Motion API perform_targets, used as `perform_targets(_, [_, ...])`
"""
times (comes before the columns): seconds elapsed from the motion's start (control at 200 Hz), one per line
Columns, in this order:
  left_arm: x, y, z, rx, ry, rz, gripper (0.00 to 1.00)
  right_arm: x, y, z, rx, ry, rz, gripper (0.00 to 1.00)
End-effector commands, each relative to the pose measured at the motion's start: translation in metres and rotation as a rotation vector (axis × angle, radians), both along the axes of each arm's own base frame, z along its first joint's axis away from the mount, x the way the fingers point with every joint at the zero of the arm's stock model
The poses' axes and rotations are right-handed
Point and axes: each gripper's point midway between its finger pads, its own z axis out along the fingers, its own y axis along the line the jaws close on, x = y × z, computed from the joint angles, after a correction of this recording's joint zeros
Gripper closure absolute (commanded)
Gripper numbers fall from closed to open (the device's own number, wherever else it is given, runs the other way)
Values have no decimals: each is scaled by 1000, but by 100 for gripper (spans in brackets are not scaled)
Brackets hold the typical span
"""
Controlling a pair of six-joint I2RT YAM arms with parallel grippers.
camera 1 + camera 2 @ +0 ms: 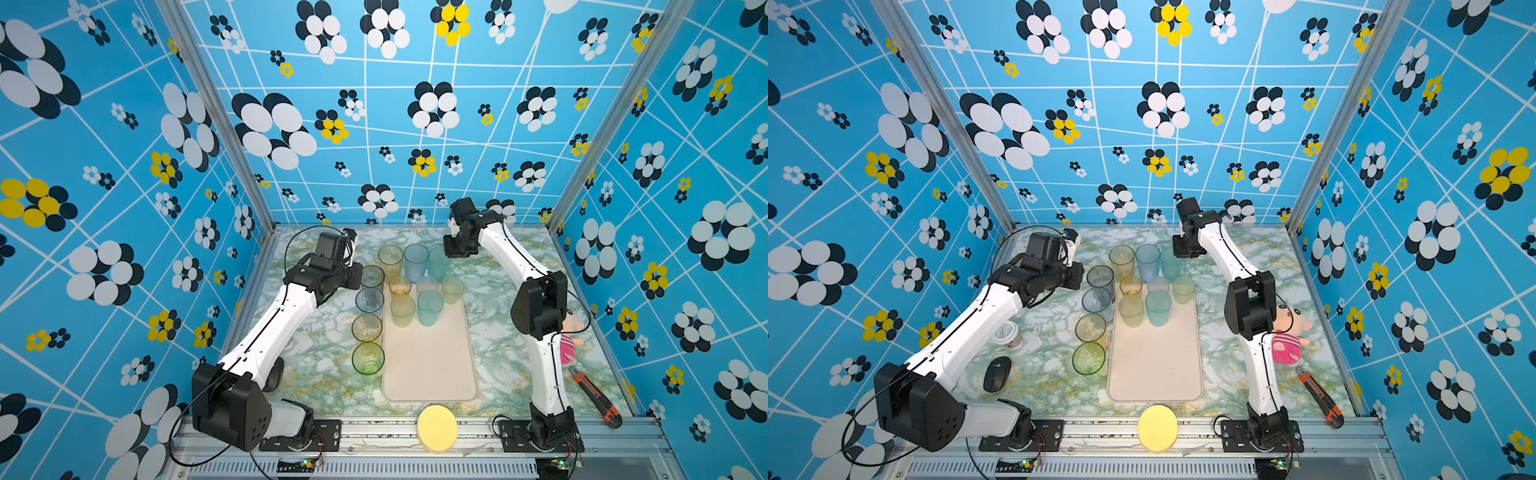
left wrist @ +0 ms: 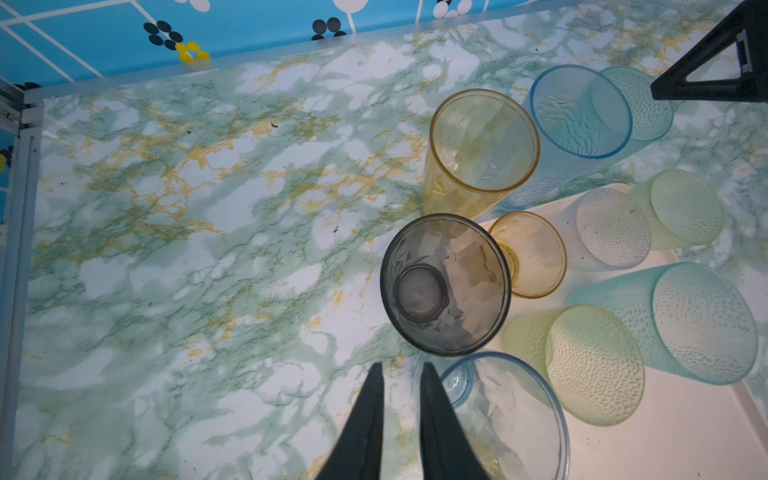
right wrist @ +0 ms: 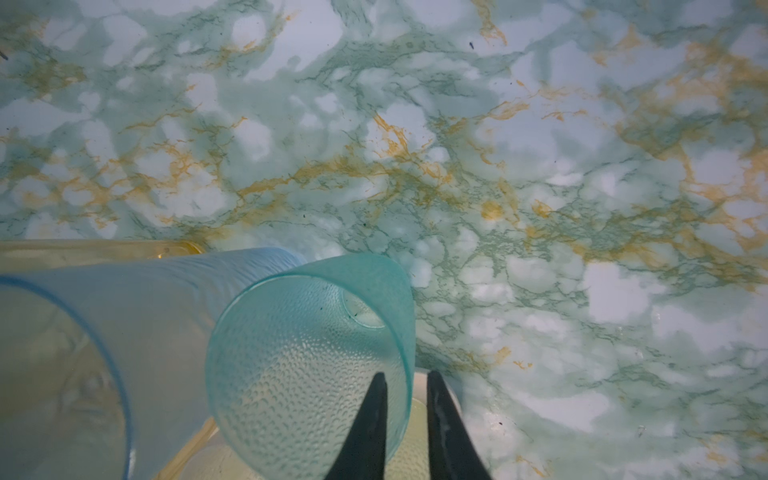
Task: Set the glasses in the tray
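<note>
The cream tray [image 1: 430,365] lies mid-table with several glasses at its far end, among them a short amber one [image 1: 400,286] and a teal one [image 1: 430,307]. Tall amber [image 1: 390,255], pale blue [image 1: 415,257] and teal [image 1: 438,264] glasses stand behind it. Several more line its left side, from smoky grey [image 1: 372,276] to green [image 1: 368,358]. My right gripper [image 3: 406,376] straddles the tall teal glass [image 3: 307,353] rim, one finger inside, a sliver of gap outside. My left gripper [image 2: 402,368] stands narrowly open over bare table beside a blue-grey glass [image 2: 511,415]. In the top views both grippers are hidden under their wrists.
A yellow sponge disc [image 1: 437,428] sits on the front rail. A pink plush toy [image 1: 1287,336] and an orange utility knife [image 1: 1320,399] lie right of the right arm. A black mouse [image 1: 996,374] and a white cup [image 1: 1008,333] lie by the left arm.
</note>
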Motion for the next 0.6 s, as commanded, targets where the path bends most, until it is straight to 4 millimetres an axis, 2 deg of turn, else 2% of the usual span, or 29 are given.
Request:
perform_targets(0.0, [0, 3, 4, 24, -8, 0, 80, -2, -3, -4, -8, 28, 6, 81])
perform_targets(0.595, [-1, 6, 5, 28, -13, 3, 80, 5, -1, -9, -20, 45, 8, 86])
